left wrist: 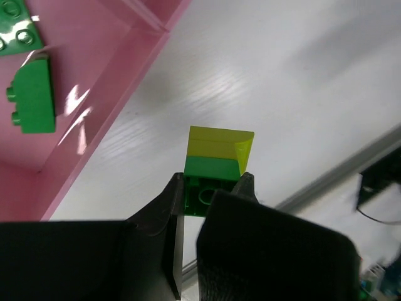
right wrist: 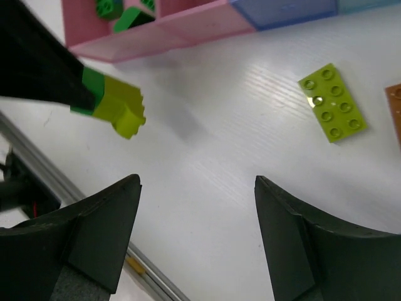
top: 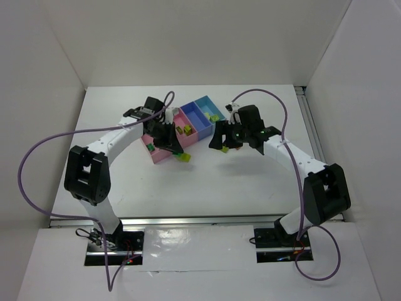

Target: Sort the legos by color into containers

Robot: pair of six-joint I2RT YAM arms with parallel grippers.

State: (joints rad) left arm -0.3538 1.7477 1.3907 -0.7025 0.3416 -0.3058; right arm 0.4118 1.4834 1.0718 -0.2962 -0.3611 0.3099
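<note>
Two joined bricks (left wrist: 213, 153), green and yellow, hang pinched at the green end in the left gripper (left wrist: 210, 185) beside the pink bin (left wrist: 113, 81); light, stiff, slick, best squeezed on flat sides; right gripper (right wrist: 197, 183) gapes empty near a lime brick (right wrist: 332, 103).

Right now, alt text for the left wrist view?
The left gripper is shut on a lego stack, green end gripped, yellow-green end sticking out, over the white table. At upper left, a pink bin holds two green legos.
</note>
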